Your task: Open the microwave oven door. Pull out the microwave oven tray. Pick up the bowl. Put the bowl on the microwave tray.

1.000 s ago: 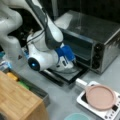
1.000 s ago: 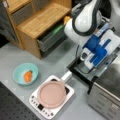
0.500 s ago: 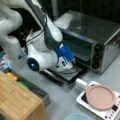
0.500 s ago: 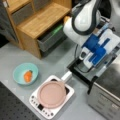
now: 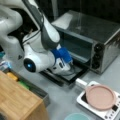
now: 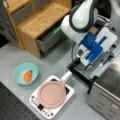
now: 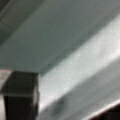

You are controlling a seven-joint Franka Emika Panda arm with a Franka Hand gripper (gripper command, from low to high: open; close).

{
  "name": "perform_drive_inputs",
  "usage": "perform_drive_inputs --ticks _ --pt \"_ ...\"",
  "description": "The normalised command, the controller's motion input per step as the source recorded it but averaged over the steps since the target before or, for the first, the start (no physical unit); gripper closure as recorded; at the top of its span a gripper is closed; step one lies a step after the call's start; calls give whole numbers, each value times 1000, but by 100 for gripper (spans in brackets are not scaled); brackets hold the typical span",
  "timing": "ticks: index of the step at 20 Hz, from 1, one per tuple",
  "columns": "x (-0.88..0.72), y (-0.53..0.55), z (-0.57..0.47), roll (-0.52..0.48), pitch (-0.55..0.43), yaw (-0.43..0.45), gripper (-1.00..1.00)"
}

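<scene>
Front views, arm: white Panda arm bent low in front of the microwave oven (image 5: pixel 100 37), wrist and blue fittings down over the dropped door.
Oven: silver box, three black knobs in a column on its front; cavity stands open in a front view.
Microwave oven door (image 5: pixel 63 76): already down, lying flat as a dark panel on the counter side of the cavity; in a front view (image 6: pixel 82 75) its near edge shows just beside the white appliance.
White appliance (image 6: pixel 52 97): low white unit with a pink disc (image 6: pixel 51 93) on top, just beside the door's corner, untouched.
Microwave oven tray: cannot pick it out from the dark door and cavity; probably still inside or only just at the lip.
Bowl (image 6: pixel 25 73): pale teal, something orange in it, on the grey counter well apart from the oven; only its rim shows in a front view (image 5: pixel 77 117).
Gripper (image 5: pixel 67 70): low over the door at the cavity mouth; whether the jaws are spread or closed, or hold anything, I cannot tell.
Wrist view: pale slanted surfaces and one dark block at lower left, too close to read.
Doing the pull well: my judgement, draw straight out along the cavity, level, and keep clear of the appliance's white handle.
</scene>
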Motion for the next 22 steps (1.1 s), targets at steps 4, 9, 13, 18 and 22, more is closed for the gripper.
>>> perform_drive_inputs --ticks 4,9,13,18,22 --pt "24 -326 -87 -120 114 67 100" --pt "27 -260 -91 -89 115 69 100" --pt "35 -203 -104 -80 118 57 100" --pt "37 -204 -112 -99 126 32 -100" --pt "41 -222 -114 -130 120 16 -100"
